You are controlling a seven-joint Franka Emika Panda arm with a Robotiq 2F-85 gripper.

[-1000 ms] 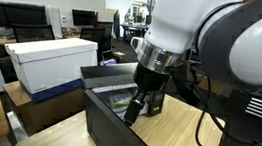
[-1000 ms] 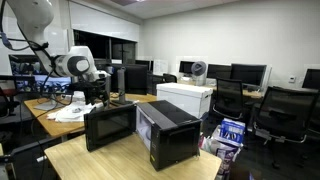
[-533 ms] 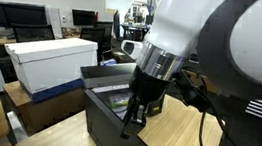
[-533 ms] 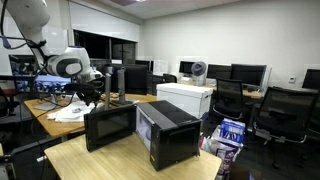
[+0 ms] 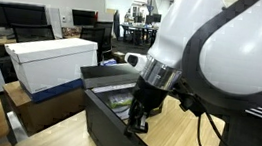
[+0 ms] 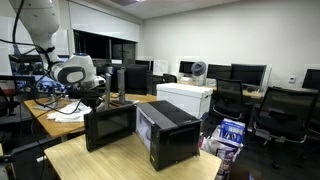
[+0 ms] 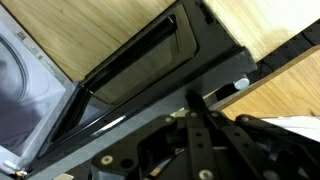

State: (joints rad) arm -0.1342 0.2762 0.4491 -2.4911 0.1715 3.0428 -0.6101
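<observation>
Listing, item one: microwave [image 5: 107,78], black, its door [image 5: 111,133] swung open and standing just below the claw [image 5: 136,125]. The claw has its fingers drawn fully together, tips at the door's free edge, and nothing is seen pinched between them. Cavity, beside the claw: the wrist view shows a pale rounded plate [image 7: 18,78] inside. Item two: white box [image 5: 52,58], lid on, contents hidden, well beyond the microwave from the claw. No view shows the wooden table [image 6: 100,162] entire.
</observation>
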